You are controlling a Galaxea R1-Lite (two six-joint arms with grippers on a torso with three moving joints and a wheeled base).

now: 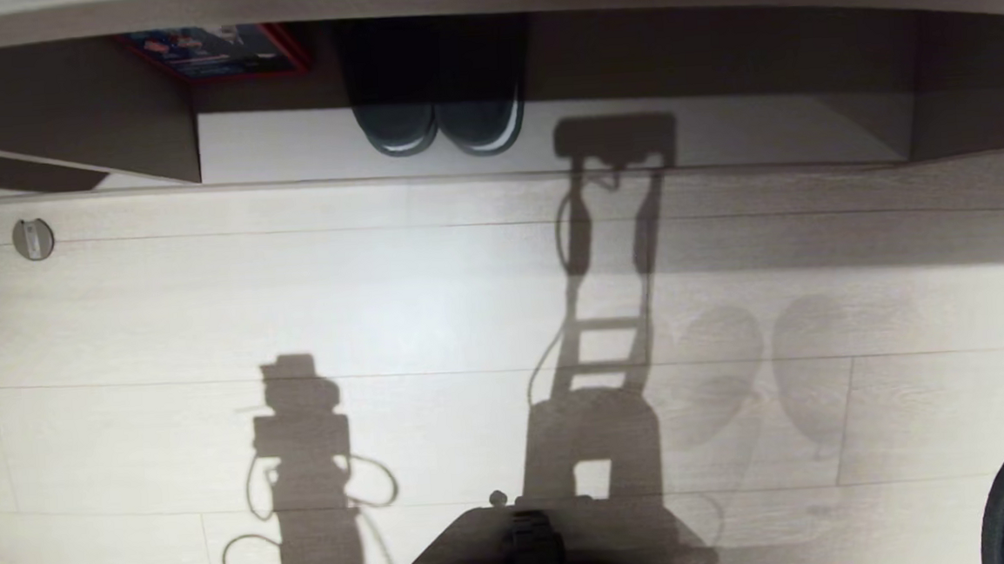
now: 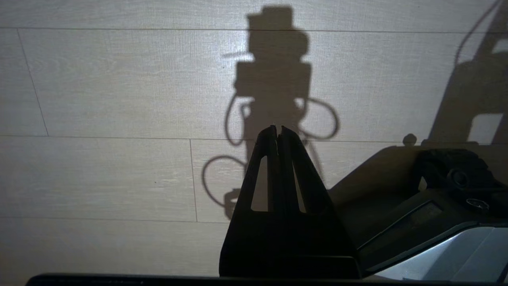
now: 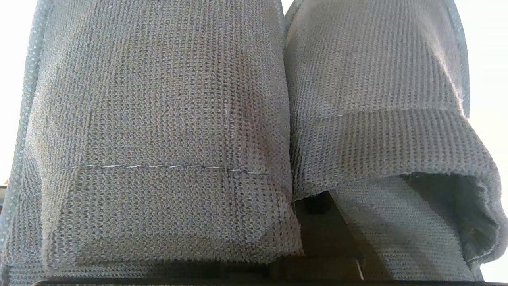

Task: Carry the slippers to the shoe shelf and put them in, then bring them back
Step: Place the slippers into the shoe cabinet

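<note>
The slippers (image 3: 158, 119), dark grey-blue knit, fill the right wrist view side by side. My right gripper (image 3: 295, 194) is shut on them: one dark finger (image 3: 325, 234) runs under the toe band of one slipper, and the other finger is hidden behind the fabric. The shoe shelf (image 1: 720, 138) stretches across the top of the head view, a pale base board under brown panels with an upright divider (image 1: 152, 120). My left gripper (image 2: 278, 129) hangs shut and empty above the pale plank floor.
A dark pair of shoes with pale sole rims (image 1: 435, 112) sits in the shelf next to a red and blue box (image 1: 213, 51). A round metal stop (image 1: 33, 238) lies on the floor at left. My base (image 1: 527, 551) shows at the bottom edge.
</note>
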